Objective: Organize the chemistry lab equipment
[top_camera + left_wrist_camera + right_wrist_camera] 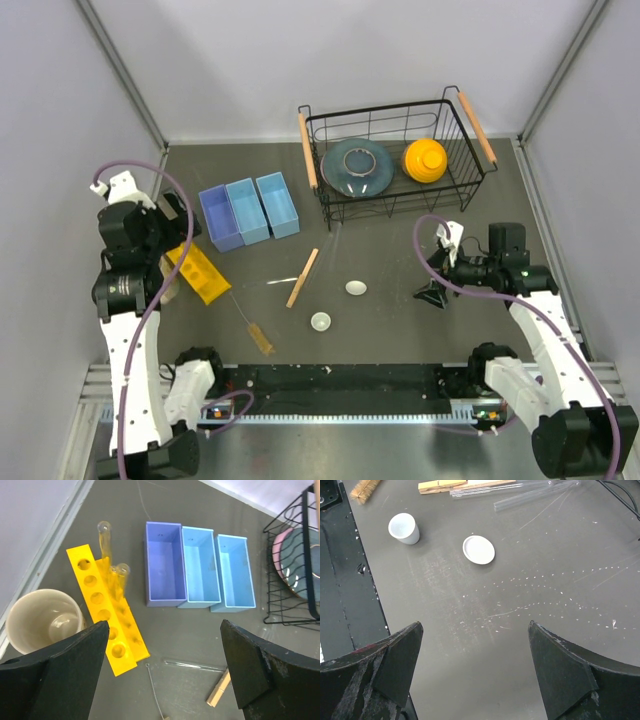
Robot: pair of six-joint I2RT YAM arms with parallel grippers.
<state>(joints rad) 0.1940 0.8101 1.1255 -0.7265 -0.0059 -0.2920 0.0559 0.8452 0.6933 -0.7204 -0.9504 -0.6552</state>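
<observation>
1. Two pincers, both with fingers spread apart and holding nothing. The left pincer [162,630] hangs over the yellow rack [107,615]. The right pincer [475,627] is above bare counter [555,590].
2. The wooden stick [303,277] lies mid-counter, with clear tubes [535,494] beside it. Their number is hard to make out.
3. The white cup [403,527] and the flat white dish [478,549] sit near each other, not touching, right of the stick.
4. The wire brush [262,338] lies toward the near edge, left of the cup.
</observation>
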